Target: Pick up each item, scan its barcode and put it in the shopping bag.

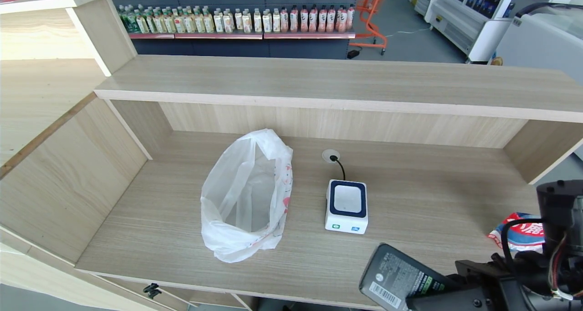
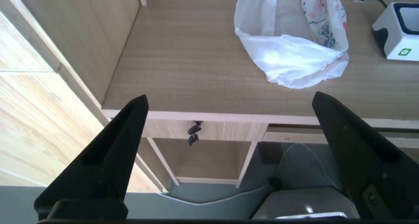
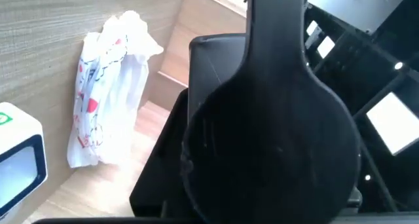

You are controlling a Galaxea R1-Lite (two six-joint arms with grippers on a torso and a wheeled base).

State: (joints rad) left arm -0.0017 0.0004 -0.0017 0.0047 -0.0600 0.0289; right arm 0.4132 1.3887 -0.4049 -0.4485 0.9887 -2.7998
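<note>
A white plastic shopping bag (image 1: pixel 248 197) stands open on the wooden counter (image 1: pixel 423 188), left of the white barcode scanner (image 1: pixel 347 205). My right gripper (image 1: pixel 426 297) is shut on a dark grey flat pack (image 1: pixel 394 274) with a barcode label, held above the counter's front edge, right of and nearer than the scanner. In the right wrist view one finger (image 3: pixel 275 119) covers most of the pack (image 3: pixel 209 60), with the bag (image 3: pixel 108 99) and scanner (image 3: pixel 16 162) beyond. My left gripper (image 2: pixel 230 103) hangs open and empty above and in front of the front edge, near the bag (image 2: pixel 288 47) and scanner (image 2: pixel 397 27).
A red and blue packet (image 1: pixel 519 231) lies at the counter's right end, behind my right arm. A raised ledge (image 1: pixel 337 81) and side walls box in the counter on three sides. A black cable (image 1: pixel 339 165) runs from the scanner to a hole.
</note>
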